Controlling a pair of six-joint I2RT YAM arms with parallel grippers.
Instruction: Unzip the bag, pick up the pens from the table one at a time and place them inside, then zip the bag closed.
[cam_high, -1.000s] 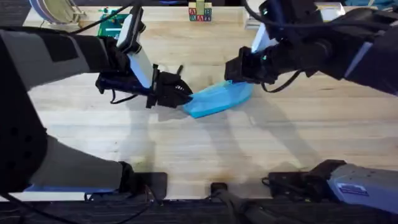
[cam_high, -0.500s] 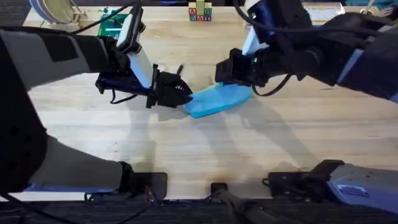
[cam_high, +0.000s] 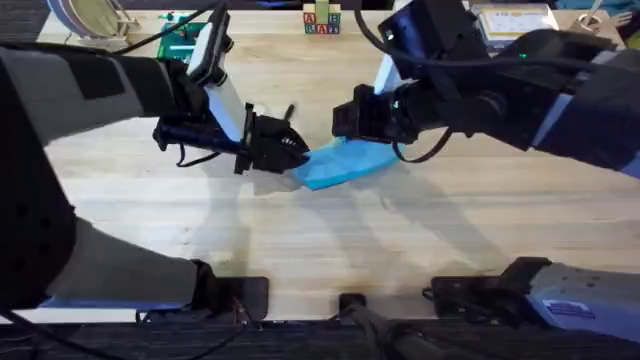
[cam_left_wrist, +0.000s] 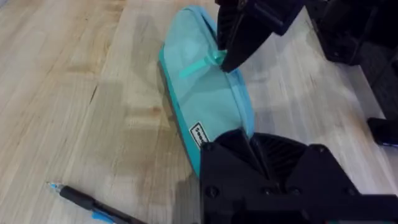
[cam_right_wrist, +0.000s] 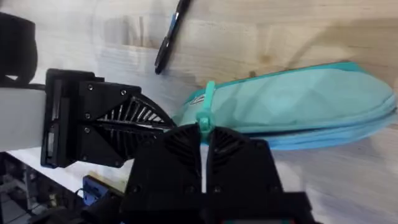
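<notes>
The light-blue bag (cam_high: 350, 163) lies mid-table, slanting up toward the right. My left gripper (cam_high: 297, 152) is shut on its left end, black fingers (cam_left_wrist: 273, 155) clamped over the fabric. My right gripper (cam_high: 340, 122) hovers over the bag's left half, shut on the teal zipper pull (cam_left_wrist: 200, 66) at the top seam. In the right wrist view the pull (cam_right_wrist: 206, 107) runs into my shut right gripper (cam_right_wrist: 204, 135), with the left gripper (cam_right_wrist: 155, 127) just beyond. A black pen (cam_high: 288, 112) lies on the table (cam_high: 330, 250) just behind the left gripper, also seen as pen (cam_right_wrist: 171, 34) and pen (cam_left_wrist: 93, 204).
Lettered toy blocks (cam_high: 322, 20) stand at the back centre. A green item (cam_high: 183, 42) and a white round object (cam_high: 85, 14) sit at the back left, papers (cam_high: 510, 18) at the back right. Bare wood spreads in front of the bag.
My right gripper has slid left along the bag's top seam with the zipper pull, toward the left gripper. The left gripper and the bag's left end have stayed put.
</notes>
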